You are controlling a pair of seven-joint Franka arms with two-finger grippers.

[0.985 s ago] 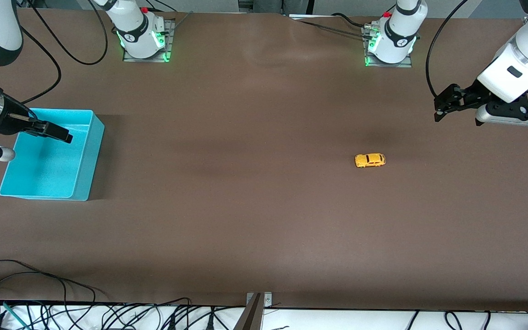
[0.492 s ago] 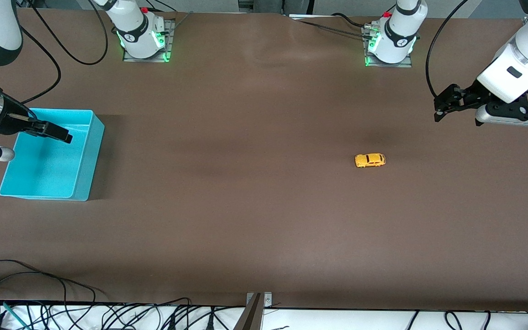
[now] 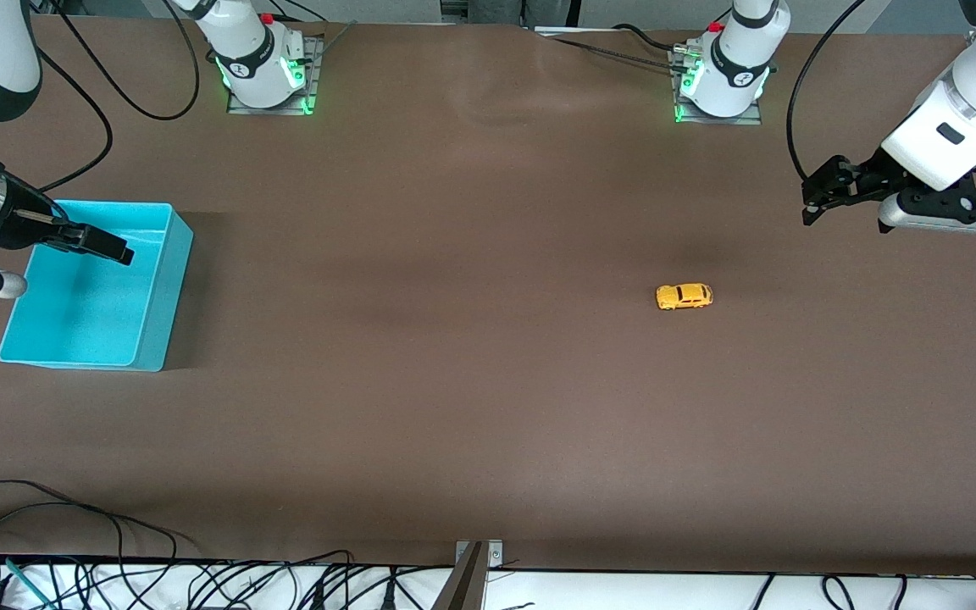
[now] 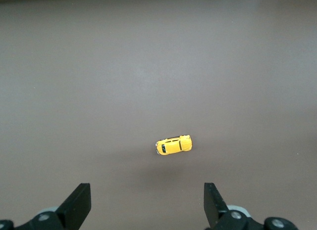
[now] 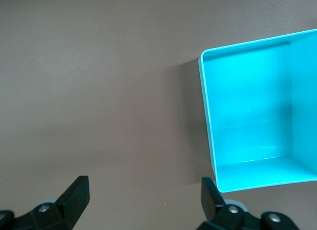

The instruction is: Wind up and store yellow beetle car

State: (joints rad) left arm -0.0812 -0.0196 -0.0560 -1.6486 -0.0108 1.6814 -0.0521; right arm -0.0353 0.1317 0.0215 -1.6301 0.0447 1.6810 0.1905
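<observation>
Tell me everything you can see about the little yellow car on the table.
The yellow beetle car is a tiny yellow-orange toy with a rounded body, dark windows and small dark wheels, its finish glossy like painted metal or plastic. It sits upright on its wheels on the brown table, toward the left arm's end, lengthwise along the table. Nothing touches it but the tabletop.

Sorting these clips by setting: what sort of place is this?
Probably a robotics lab bench: two arms bolted along one edge of a brown-covered table, loose cables along its near edge, and only a yellow beetle car and a blue bin as props.
</observation>
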